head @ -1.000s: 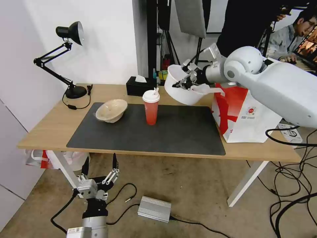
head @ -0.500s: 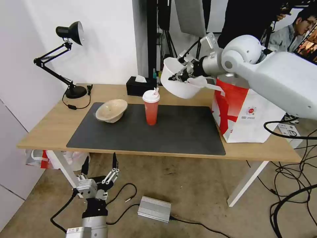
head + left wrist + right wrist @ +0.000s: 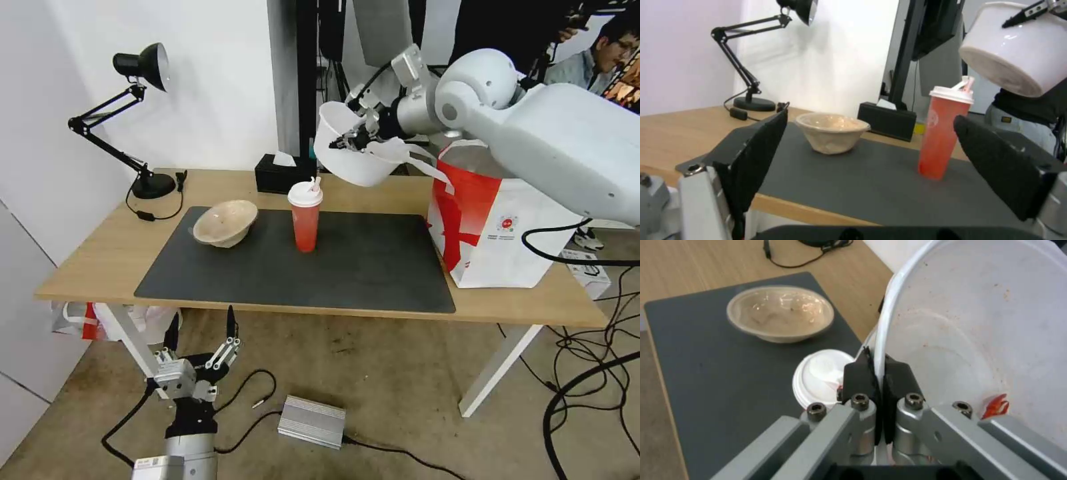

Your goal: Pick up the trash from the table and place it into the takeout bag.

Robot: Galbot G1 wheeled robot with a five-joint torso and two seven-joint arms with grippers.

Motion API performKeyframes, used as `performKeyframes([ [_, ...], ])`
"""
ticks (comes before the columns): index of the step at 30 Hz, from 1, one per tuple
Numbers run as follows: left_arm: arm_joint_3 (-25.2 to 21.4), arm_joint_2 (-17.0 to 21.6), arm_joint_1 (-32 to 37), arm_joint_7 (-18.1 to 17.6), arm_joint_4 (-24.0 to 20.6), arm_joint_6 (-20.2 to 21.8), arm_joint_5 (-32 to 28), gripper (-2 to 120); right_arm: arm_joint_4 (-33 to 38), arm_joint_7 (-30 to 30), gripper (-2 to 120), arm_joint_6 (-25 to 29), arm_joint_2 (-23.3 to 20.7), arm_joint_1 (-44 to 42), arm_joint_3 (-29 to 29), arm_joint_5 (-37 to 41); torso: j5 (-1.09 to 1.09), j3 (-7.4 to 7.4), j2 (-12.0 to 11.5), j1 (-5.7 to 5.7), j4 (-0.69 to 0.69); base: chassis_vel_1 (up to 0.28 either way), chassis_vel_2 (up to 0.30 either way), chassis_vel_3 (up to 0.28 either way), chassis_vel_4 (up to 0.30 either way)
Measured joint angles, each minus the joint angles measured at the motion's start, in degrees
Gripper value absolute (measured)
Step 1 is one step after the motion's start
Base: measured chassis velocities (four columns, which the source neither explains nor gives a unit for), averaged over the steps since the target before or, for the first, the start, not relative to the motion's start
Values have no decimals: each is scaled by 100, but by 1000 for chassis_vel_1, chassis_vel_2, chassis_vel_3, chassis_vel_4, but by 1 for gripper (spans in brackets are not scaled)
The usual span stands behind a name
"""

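Right now the long light-wood desk [image 3: 100, 257] with its dark grey rectangular mat [image 3: 360, 267] carries most of the scene, and the red drink cup serves as the landmark. To the right of that cup, at the desk's right end, stands the big white insulated takeout bag with red side panels [image 3: 497, 233], mouth open, one white loop handle [image 3: 427, 167] hanging toward the cup. Above and just right of the cup, the right gripper [image 3: 348, 141] is clenched on the rim of the large white round bowl [image 3: 357, 160], which hangs tilted in the air, well clear of the desk and short of the bag's mouth. A red food scrap [image 3: 996, 405] and reddish smears cling inside it. Left of the cup, on the mat, sits the shallow beige paper-pulp bowl [image 3: 225, 222]. The tall red drink cup with white lid [image 3: 305, 220] itself stands upright on the mat. Behind it is a black tissue box [image 3: 280, 175]. The left gripper [image 3: 200, 333] is held in front of the desk's front edge, fingers spread, holding nothing.

The risks, as I judge them: a thin rim pinch lets the bowl swing or slip; the tilt could shed scraps; the bowl could snag the loop handle or push the bag over; a low path could knock the cup.
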Motion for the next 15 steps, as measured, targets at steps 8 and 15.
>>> performKeyframes([
  [8, -12, 7, -4, -2, -3, 0, -6, 100, -90, -2, 0, 0, 98, 85, -28, 34, 1, 0, 0, 0, 0, 0, 0, 0, 0],
  [15, -8, -2, -5, -5, -6, 0, -9, 100, -224, -5, 0, 0, 231, 303, -69, 124, 0, 0, 0, 0, 0, 0, 0, 0, 0],
])
